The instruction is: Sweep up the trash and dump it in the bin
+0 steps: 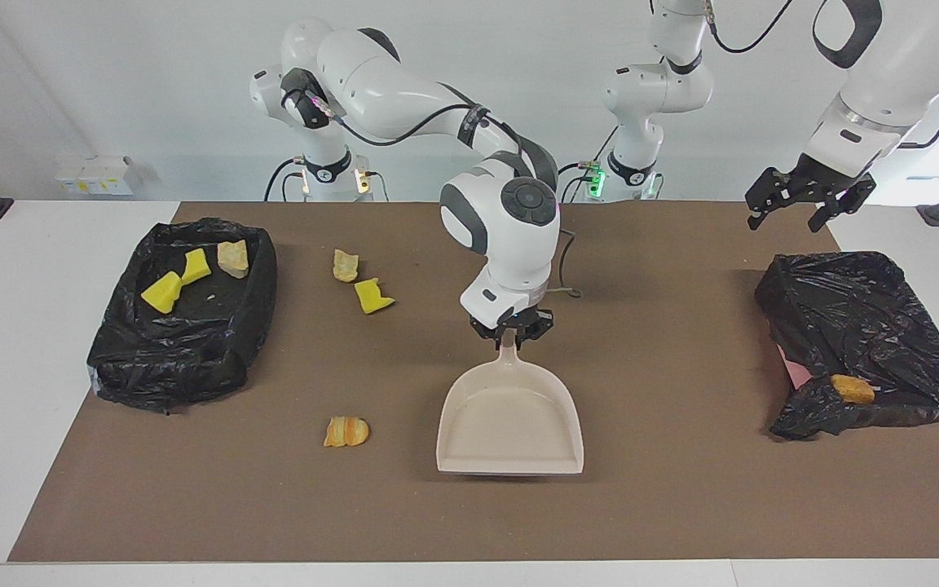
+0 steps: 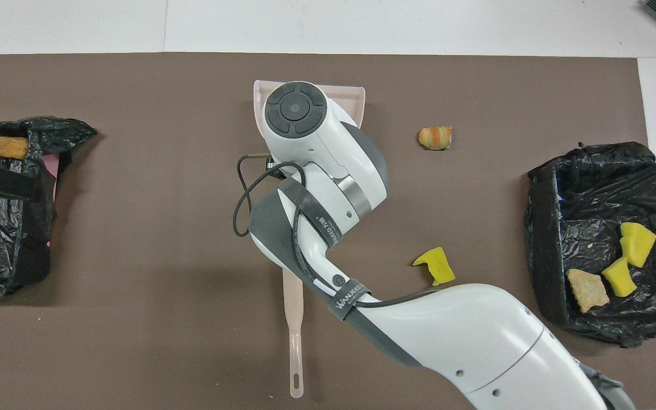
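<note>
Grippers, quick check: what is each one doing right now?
Right gripper: shut on the dustpan handle, pan held above the mat.
Left gripper: open, holding nothing, up over the bin at the left arm's end, waiting.

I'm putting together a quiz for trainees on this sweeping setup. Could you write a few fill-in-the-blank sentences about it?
1. The right gripper is at the handle of the ___.
2. The black-lined bin at the right arm's end of the table holds ___ scraps.
3. Of the scraps in that bin, ___ are yellow.

Missing words: dustpan; three; two.
</note>
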Action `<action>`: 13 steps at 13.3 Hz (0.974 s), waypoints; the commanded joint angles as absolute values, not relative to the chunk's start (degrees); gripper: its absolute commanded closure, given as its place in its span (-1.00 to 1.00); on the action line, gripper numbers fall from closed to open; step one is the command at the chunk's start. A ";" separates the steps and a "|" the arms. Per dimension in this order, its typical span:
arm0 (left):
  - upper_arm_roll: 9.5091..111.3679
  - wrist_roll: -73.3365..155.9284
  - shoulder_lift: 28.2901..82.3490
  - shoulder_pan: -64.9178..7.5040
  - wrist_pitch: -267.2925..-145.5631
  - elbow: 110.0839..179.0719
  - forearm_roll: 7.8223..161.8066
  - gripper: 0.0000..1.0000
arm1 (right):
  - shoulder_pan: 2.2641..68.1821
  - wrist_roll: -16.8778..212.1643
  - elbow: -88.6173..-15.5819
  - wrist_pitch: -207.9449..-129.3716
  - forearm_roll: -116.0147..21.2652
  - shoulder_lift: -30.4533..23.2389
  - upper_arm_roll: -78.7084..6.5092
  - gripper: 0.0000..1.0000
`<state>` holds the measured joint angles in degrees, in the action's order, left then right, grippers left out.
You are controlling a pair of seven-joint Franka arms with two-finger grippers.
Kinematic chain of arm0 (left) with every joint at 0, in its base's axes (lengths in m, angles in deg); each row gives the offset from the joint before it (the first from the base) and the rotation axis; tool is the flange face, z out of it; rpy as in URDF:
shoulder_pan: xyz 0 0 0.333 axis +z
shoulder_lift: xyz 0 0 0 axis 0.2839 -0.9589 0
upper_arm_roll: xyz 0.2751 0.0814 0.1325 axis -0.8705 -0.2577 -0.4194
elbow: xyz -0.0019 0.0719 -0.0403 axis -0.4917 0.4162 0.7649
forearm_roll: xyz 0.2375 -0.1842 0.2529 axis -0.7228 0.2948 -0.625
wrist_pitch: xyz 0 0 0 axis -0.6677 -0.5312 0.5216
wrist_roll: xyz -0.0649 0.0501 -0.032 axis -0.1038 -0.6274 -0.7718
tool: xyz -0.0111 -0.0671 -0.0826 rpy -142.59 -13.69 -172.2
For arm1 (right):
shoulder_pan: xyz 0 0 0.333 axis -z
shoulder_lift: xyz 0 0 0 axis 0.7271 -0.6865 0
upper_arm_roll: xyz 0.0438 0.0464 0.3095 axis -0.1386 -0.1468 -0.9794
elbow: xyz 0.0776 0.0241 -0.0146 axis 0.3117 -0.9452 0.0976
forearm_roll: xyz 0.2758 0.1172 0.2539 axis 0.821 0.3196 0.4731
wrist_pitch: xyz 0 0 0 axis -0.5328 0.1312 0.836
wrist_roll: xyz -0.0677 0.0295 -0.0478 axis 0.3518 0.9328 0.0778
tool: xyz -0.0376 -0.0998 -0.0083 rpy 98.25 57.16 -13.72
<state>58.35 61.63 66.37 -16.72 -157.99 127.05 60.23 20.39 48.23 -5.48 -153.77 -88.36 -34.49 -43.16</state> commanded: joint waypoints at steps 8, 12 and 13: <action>58.55 62.10 67.75 -16.40 -157.96 128.37 59.06 -1.00 | 18.70 47.72 -7.67 -157.76 -86.84 -37.31 -43.58 1.00; 58.55 62.10 67.75 -16.40 -157.96 128.37 59.06 -1.00 | 19.66 50.17 -7.67 -158.46 -86.40 -36.87 -43.58 0.28; 58.55 62.10 67.75 -16.40 -157.96 128.45 59.06 -1.00 | 20.10 51.49 -7.67 -159.25 -86.31 -36.43 -43.58 0.17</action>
<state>58.35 61.63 66.40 -16.72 -157.99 127.05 60.23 18.84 48.85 -6.28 -157.38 -87.61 -37.76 -43.29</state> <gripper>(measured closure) 0.000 0.643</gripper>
